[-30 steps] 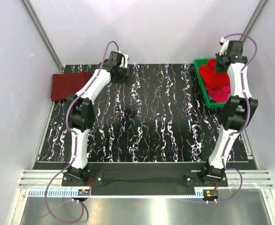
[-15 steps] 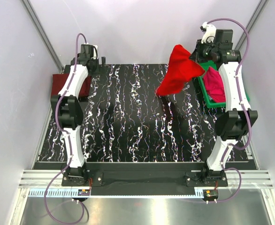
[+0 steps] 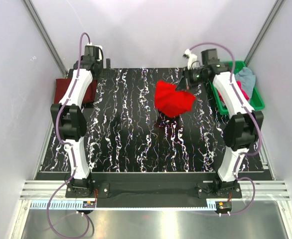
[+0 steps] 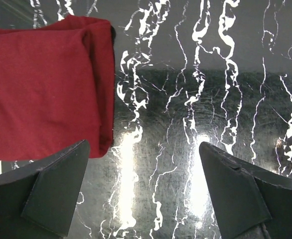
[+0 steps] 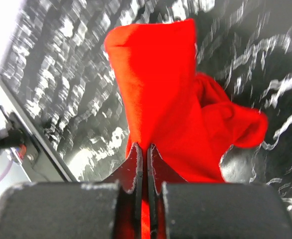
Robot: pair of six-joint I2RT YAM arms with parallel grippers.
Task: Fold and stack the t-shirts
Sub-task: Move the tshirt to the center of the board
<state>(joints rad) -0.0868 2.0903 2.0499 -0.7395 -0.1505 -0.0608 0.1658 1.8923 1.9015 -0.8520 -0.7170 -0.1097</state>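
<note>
Laying-out seems in hand: right gripper (image 5: 144, 150), clamped on the bright red t-shirt (image 3: 173, 99) at 1 o'clock, should lower it flat; left gripper (image 4: 143, 147) gapes empty at 11 o'clock

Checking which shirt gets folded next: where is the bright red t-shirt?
Top view: the bright red t-shirt is pinched in the right fingers above the table's far middle, left of the green tray.

folded shirt (image 3: 62, 91) far left on table (image 3: 136, 134), bunched shirt (image 3: 173, 99) right of centre, tray (image 3: 257, 94) far right

Right tool (image 3: 188, 84) pinches the bright red t-shirt (image 3: 173, 100).
</note>
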